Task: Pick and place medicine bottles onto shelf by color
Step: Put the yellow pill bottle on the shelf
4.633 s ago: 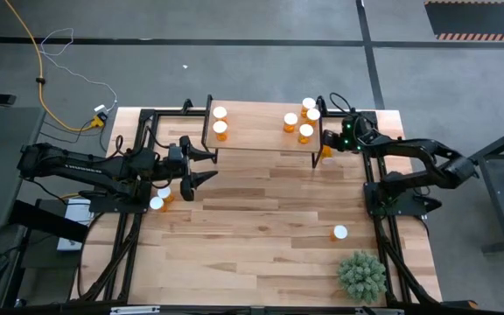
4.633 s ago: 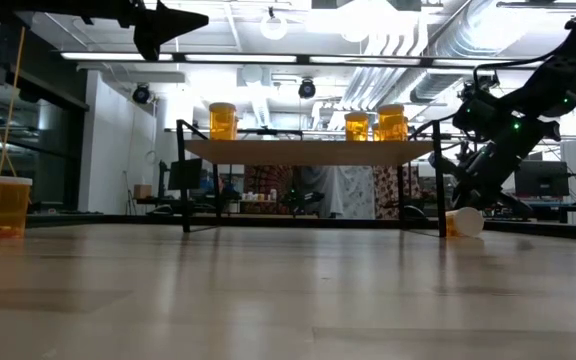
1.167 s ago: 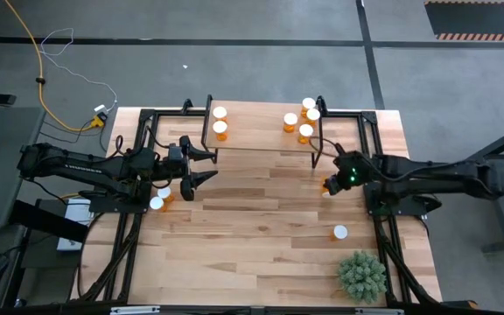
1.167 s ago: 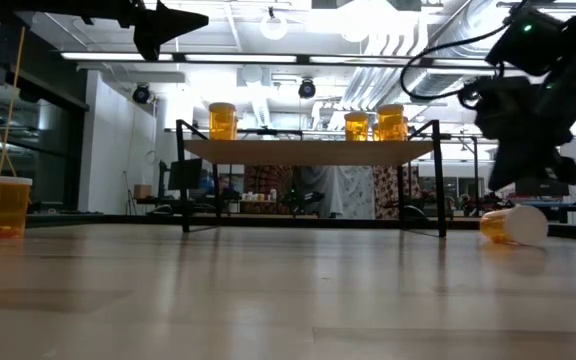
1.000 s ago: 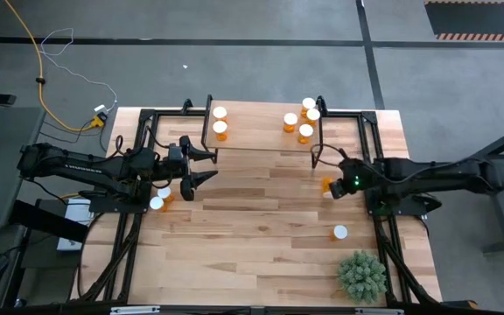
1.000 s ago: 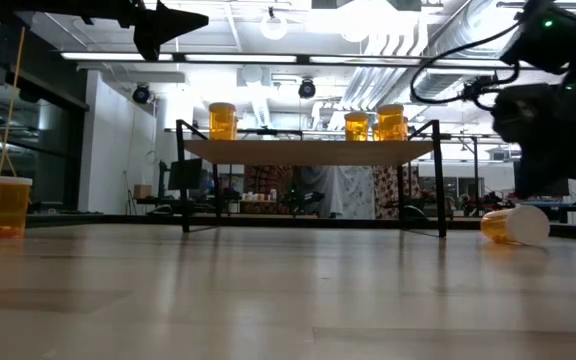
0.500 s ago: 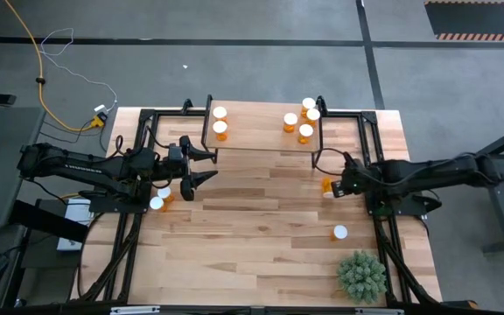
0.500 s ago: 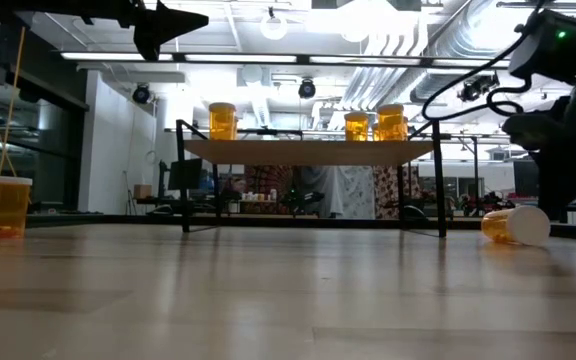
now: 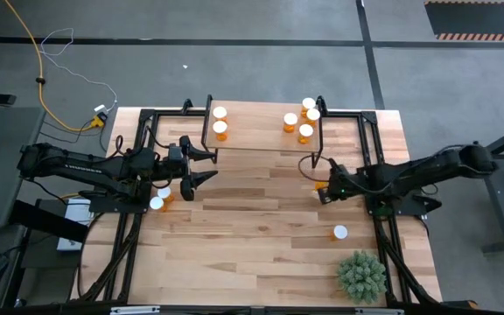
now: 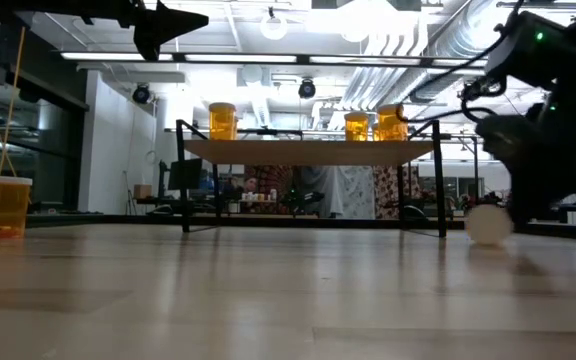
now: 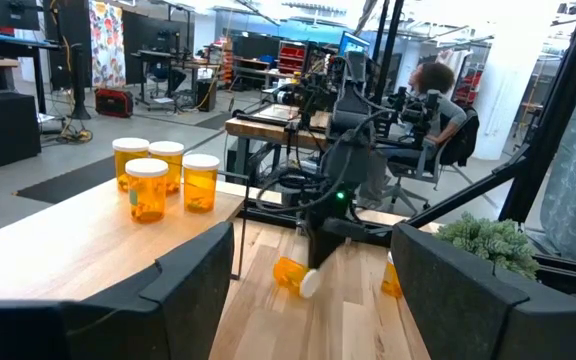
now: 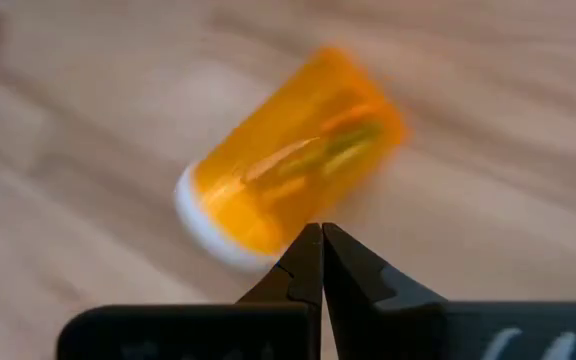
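Since a moment ago the right claw (image 9: 324, 190) has slid left along the counter (image 9: 261, 219), and the fallen bottle (image 12: 286, 166) has turned, so the low view now meets its white cap end-on. That claw is closed, holding nothing. Its wrist view alone shows its tips pinched together at the lying bottle's side near the cap; from above the arm hides most of that bottle. The left claw (image 9: 201, 167) hovers open over the counter's left part, near the shelf (image 9: 261, 131), which carries two bottles at its left end and four at its right. The high view also shows two bottles (image 9: 160, 199) standing on the counter's left, one bottle (image 9: 340, 233) standing at near right, and the plant (image 9: 361, 276). The left wrist view shows a person (image 11: 436, 88) seated beyond the counter.
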`<state>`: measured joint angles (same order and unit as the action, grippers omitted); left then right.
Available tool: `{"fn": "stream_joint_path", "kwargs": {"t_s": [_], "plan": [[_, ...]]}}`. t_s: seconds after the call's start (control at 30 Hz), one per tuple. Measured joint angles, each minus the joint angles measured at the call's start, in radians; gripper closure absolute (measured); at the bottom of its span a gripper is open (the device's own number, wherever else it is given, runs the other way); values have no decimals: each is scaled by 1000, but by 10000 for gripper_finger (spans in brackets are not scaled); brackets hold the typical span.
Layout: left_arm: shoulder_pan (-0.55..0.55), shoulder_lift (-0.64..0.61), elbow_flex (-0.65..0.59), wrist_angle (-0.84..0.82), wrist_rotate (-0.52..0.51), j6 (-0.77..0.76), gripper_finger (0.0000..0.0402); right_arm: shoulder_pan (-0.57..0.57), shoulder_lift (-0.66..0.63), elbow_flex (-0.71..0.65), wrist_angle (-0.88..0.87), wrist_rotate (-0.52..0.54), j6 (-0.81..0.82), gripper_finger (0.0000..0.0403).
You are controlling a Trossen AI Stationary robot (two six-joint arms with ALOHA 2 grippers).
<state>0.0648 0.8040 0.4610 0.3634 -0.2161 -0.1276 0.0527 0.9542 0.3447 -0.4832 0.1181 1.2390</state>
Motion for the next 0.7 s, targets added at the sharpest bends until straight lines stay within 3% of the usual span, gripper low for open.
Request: {"fn": "stream_joint_path", "kwargs": {"t_s": [0.2,0.37,0.47,0.7], "plan": [[0,0,0,0,0,0,140,120,191,0,393,32,7,403],[0,0,0,0,0,-17,140,183,360,66,685,34,-134,403],[0,0,0,0,0,-18,140,203,383,185,618,22,-291,403],[0,0,0,0,0,-18,140,210,382,505,76,83,-535,403]]}}
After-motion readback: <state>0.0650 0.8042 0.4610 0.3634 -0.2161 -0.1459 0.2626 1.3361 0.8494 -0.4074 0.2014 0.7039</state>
